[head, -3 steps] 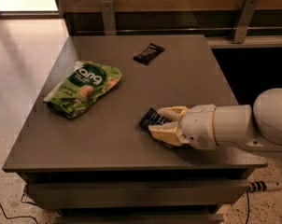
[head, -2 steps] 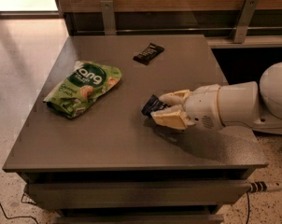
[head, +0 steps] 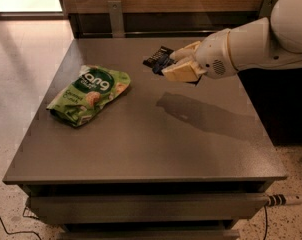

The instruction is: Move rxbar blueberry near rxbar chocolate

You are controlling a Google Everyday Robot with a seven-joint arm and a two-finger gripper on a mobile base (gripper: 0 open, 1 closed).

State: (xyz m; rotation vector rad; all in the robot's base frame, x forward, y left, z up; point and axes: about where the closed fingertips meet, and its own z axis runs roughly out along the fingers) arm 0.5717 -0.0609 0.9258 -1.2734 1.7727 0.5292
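Gripper [head: 178,63] jaws clamped on blue bar [head: 164,64], held above table [head: 141,139] just beside black bar [head: 152,57] at back edge; if you release w/o lowering, it prob. drops onto bare table in front of the black bar.

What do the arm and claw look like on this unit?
Arm: smooth glossy white shell, rounded tubular links, a bulbous joint at top right; small perforated grille near the wrist. Claw, over the table's far side: two chunky cream-yellow fingers. No cables or sleeves visible on it.
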